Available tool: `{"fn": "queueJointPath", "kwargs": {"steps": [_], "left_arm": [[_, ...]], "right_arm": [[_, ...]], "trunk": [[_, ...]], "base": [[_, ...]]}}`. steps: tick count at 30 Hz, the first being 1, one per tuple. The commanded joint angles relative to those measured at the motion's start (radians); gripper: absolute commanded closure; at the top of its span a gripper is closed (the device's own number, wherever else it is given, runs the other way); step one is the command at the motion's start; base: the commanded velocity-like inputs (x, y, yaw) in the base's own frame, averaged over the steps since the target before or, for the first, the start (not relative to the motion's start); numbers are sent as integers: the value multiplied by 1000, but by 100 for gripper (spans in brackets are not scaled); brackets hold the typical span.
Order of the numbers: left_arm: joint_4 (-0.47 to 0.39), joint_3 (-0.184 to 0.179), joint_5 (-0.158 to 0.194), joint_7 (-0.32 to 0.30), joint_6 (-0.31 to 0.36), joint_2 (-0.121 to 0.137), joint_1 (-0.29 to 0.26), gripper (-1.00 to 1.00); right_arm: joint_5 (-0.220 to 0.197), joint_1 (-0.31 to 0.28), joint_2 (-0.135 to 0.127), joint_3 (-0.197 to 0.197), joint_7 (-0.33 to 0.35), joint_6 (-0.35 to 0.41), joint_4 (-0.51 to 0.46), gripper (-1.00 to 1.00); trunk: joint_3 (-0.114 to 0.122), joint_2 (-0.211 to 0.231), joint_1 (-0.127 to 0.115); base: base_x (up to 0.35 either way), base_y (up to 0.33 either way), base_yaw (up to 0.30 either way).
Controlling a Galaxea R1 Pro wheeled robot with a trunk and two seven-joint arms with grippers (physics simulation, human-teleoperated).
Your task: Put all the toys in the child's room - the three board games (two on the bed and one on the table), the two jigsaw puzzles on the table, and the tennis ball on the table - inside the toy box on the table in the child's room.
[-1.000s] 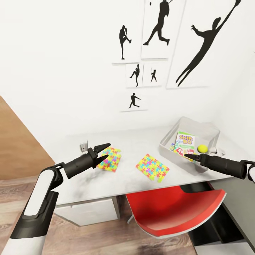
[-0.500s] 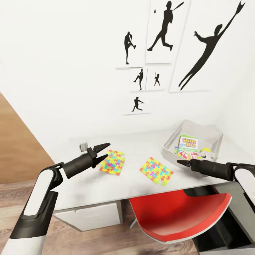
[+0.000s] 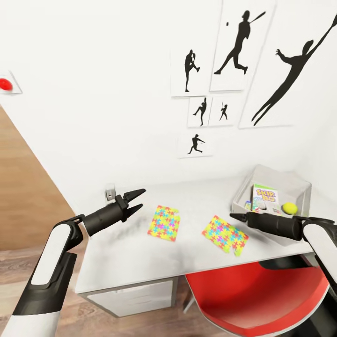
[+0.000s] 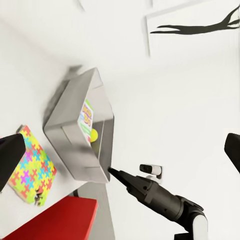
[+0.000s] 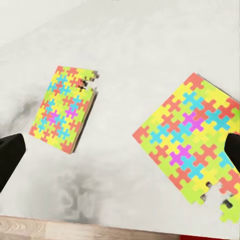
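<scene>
Puzzles: 2 are laid flat on table (image 3: 135, 248), apart from each other. L puzzle (image 3: 164, 223) is seen mid-table, R puzzle (image 3: 225, 234) nearer front edge, close to toy box (image 3: 243, 195). A few pieces are missing at the edges of both, per R wrist view.

Toy box is set at table's far R end, by the wall. Skip-Bo box (image 3: 264, 196) is leaned inside, w/ tennis ball (image 3: 289, 208) beside it; another small box is partly visible below Skip-Bo, not identifiable.

L gripper (image 3: 135, 201): fingers spread, nothing held, hung above table just L of L puzzle. R gripper (image 3: 232, 216): hung over table between R puzzle and toy box, nothing visibly held. In R wrist view its 2 dark fingertips are seen at opposite frame edges, so fingers are apart; head view shows them nearly in line.

Red chair (image 3: 262, 299) is tucked under table, R side. Silhouette prints (image 3: 243, 44) are hung on wall above.
</scene>
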Motion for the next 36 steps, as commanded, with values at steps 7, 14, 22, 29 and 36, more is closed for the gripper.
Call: {"fn": "queueJointPath", "kwargs": {"steps": [7, 14, 22, 29, 36], "left_arm": [[-1, 1, 10, 10, 4, 0, 0, -100], [-1, 1, 10, 11, 4, 0, 1, -100], [-1, 2, 10, 12, 4, 1, 2, -100], [-1, 2, 10, 13, 4, 1, 3, -100], [-1, 2, 10, 12, 3, 1, 3, -100]], "right_arm": [[-2, -2, 1, 2, -5, 3, 0, -100], [-2, -7, 2, 3, -7, 3, 7, -100], [-2, -28, 34, 6, -36, 3, 50, -100], [-1, -55, 100, 8, -120, 3, 104, -100], [4, -62, 121, 9, -150, 3, 125, -100]], "trunk": [[10, -2, 1], [21, -2, 1], [34, -2, 1], [41, -2, 1], [43, -2, 1]], "base": [[62, 154, 0], [19, 47, 0], [5, 13, 0], [1, 3, 0], [0, 0, 0]]}}
